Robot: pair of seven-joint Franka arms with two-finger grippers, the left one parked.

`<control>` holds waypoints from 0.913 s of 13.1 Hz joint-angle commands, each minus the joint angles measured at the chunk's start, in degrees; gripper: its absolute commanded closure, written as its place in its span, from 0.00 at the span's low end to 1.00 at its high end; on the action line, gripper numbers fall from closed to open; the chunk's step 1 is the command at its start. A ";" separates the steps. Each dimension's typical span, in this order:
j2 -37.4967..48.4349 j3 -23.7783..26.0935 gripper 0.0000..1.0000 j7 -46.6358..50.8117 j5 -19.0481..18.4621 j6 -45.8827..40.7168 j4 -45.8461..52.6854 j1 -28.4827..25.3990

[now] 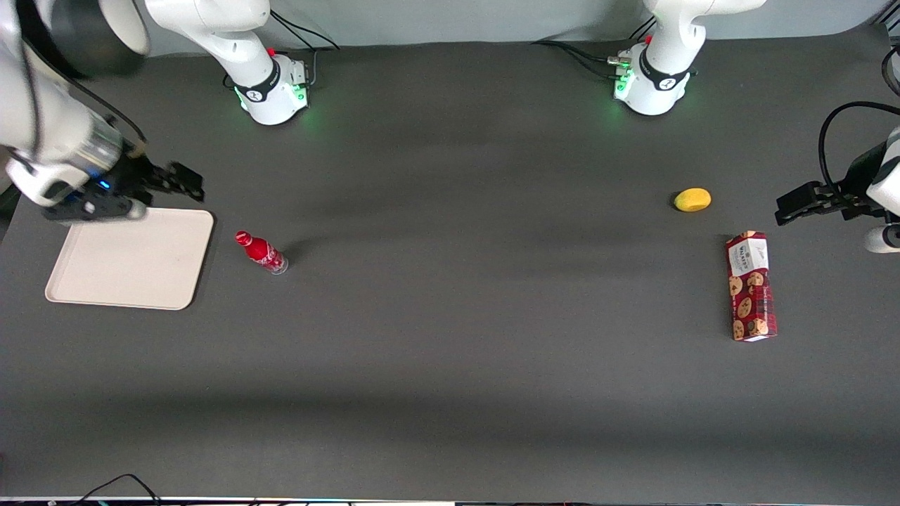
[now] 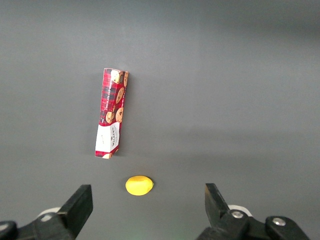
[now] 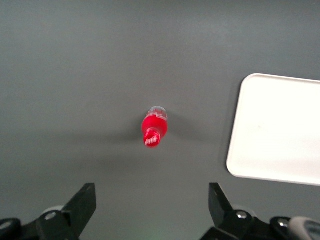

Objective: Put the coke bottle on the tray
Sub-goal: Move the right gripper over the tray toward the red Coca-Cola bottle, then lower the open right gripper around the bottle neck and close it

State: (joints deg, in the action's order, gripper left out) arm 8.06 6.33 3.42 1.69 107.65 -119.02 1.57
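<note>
While the black two-finger tool (image 1: 184,181) hangs open and empty, slim red plastic bottle (image 1: 261,251) stands beside flat beige round-cornered tray (image 1: 133,263); yellow oval (image 1: 692,199), printed carton (image 1: 750,286) apart.

Tabletop (image 1: 450,351): dark grey, matt, cloth-like, no glare. Tray (image 1: 126,270): beige, smooth, plastic-looking, dull sheen, just beside coke bottle (image 1: 261,251). Coke bottle: glossy red, clear base, upright. Pincer (image 1: 184,181): black matt plastic fingers, spread wide, above tray's edge farthest from front camera. Cookie box (image 1: 751,287): printed card, slight gloss. Lemon (image 1: 692,199): yellow, matt skin, near box.
</note>
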 commanded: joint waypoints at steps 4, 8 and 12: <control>-2.86 0.61 0.00 3.70 -0.29 21.25 -14.11 -0.33; -5.24 0.61 0.00 4.75 -0.29 28.93 -18.18 -0.42; -5.16 0.79 0.04 6.34 -0.37 31.12 -20.80 -0.69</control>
State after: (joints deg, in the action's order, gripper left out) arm 2.33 7.01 7.70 1.69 136.33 -137.78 1.27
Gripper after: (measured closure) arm 0.004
